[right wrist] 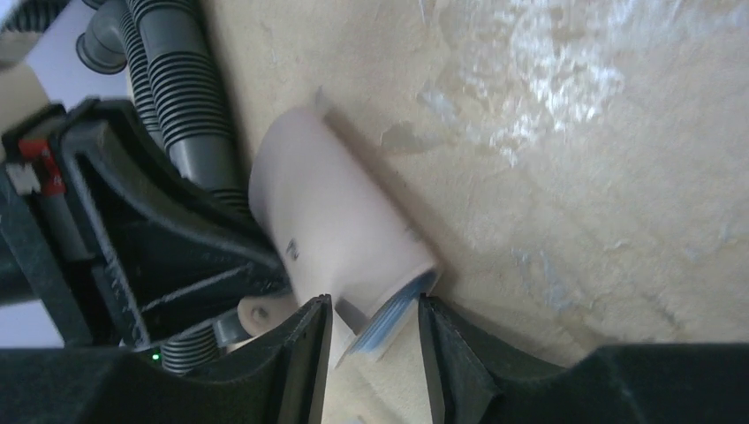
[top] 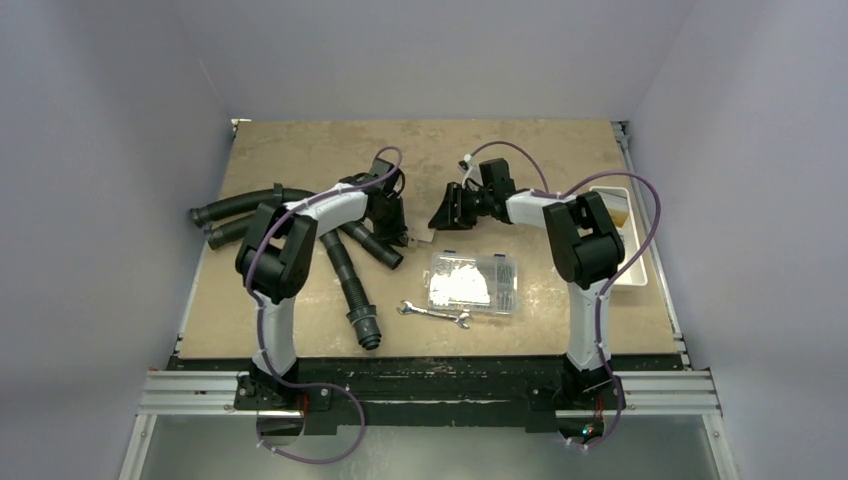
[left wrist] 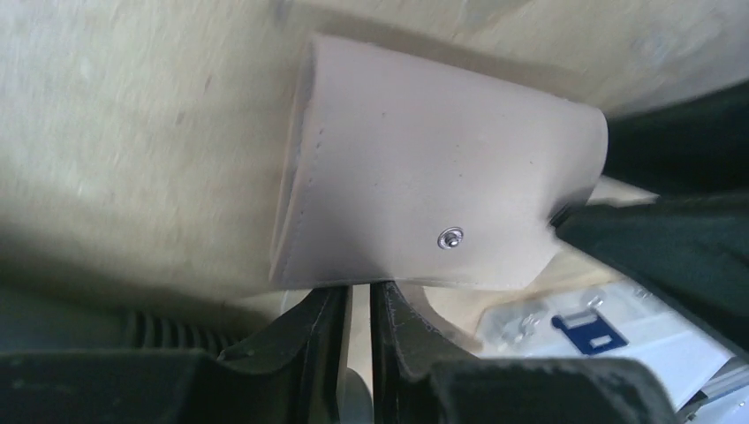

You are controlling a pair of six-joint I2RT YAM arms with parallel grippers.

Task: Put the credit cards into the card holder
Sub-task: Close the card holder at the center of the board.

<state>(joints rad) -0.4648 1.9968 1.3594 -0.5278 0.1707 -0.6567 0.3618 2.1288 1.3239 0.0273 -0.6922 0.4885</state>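
Table: tan board, mottled, with paler worn patches; the wrist views show the same blotchy surface.

Left half: black corrugated hoses, several lengths overlapping. Two of their ends lie near the left edge, and one length runs toward the near edge and ends in a collar fitting.

Centre, toward the near edge: clear plastic compartment box, lid closed, with pale contents.

Just beside the box, on its near side: small metal wrench, lying flat, apart from the box.

Right edge: white rectangular tray, its long side along the edge. Something tan-orange lies at its far end, not identifiable.
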